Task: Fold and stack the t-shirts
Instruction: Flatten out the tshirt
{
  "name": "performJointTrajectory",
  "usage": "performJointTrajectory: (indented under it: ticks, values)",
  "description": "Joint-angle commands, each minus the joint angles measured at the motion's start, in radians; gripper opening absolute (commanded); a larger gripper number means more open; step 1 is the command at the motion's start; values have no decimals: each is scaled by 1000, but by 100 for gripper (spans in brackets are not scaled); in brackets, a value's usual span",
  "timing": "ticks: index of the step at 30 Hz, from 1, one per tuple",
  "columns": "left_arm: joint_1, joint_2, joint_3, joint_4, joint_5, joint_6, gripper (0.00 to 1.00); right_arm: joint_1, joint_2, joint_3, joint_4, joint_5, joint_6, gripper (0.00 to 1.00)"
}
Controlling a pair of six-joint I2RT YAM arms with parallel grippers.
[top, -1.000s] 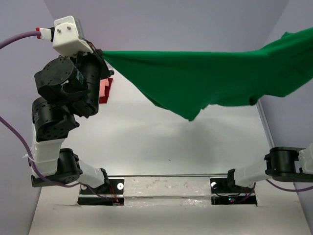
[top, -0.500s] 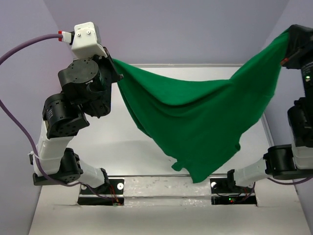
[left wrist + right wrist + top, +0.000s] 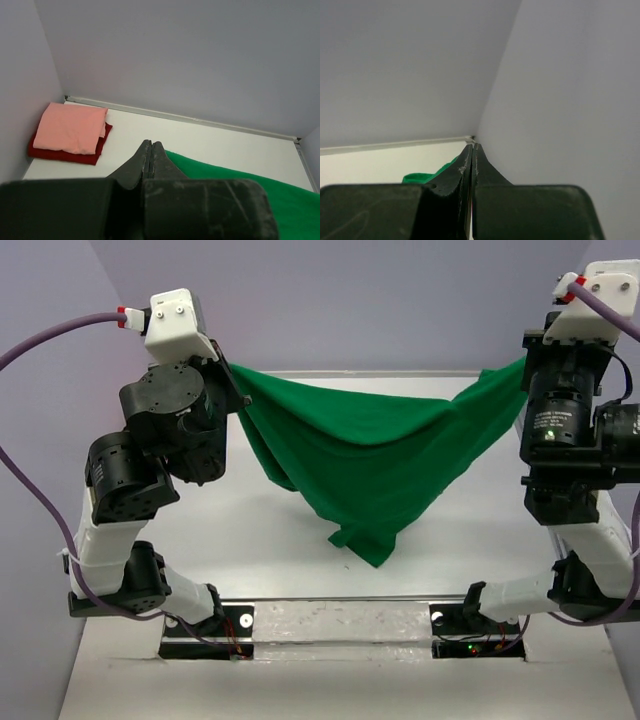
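Observation:
A green t-shirt hangs stretched between my two grippers, sagging in the middle, with its lowest tip on or just above the white table. My left gripper is shut on the shirt's left corner; the cloth shows to the right of its closed jaws. My right gripper is shut on the right corner, near the right wall. In the right wrist view its jaws are pressed together, with a bit of green cloth to the left below them.
A folded pink shirt lies on a folded red shirt at the table's far-left corner, hidden behind the left arm in the top view. Grey walls close in the back and sides. The arm bases sit at the near edge.
The right gripper has come down and inward from the upper right. The shirt has gone from stretched high to sagging, and its hanging tip now reaches down to the table.

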Motion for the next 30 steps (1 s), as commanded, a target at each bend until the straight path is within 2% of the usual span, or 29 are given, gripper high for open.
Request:
performJointTrajectory:
  ticks: [1, 3, 4, 9, 13, 23, 25, 27, 30]
  values:
    - [-17, -1, -2, 52, -51, 4, 0, -154, -37, -91, 29, 105, 13, 0]
    - [-20, 2, -11, 55, -51, 4, 0, -195, -49, -129, 27, 122, 26, 0]
    - [-21, 5, -8, 51, -45, 4, 0, -259, -56, -154, 29, 139, 33, 0]
    - [-29, -1, 0, 49, -61, 12, 0, -428, -89, -289, 27, 145, 35, 0]
    - [-31, -9, -17, 48, -72, 15, 0, -452, -109, -370, 27, 108, 7, 0]
    - [-29, -10, -36, -3, -84, -26, 0, -452, -87, -254, 38, 79, 13, 0]
    - [-25, -30, -91, -3, -98, -35, 0, -452, -81, -258, 41, 62, 38, 0]
    - [32, -39, -135, -23, -66, -64, 0, -452, -73, -258, 43, 52, 62, 0]
    - [136, -44, -184, -73, 67, -150, 0, -452, -15, -234, 49, 48, 61, 0]
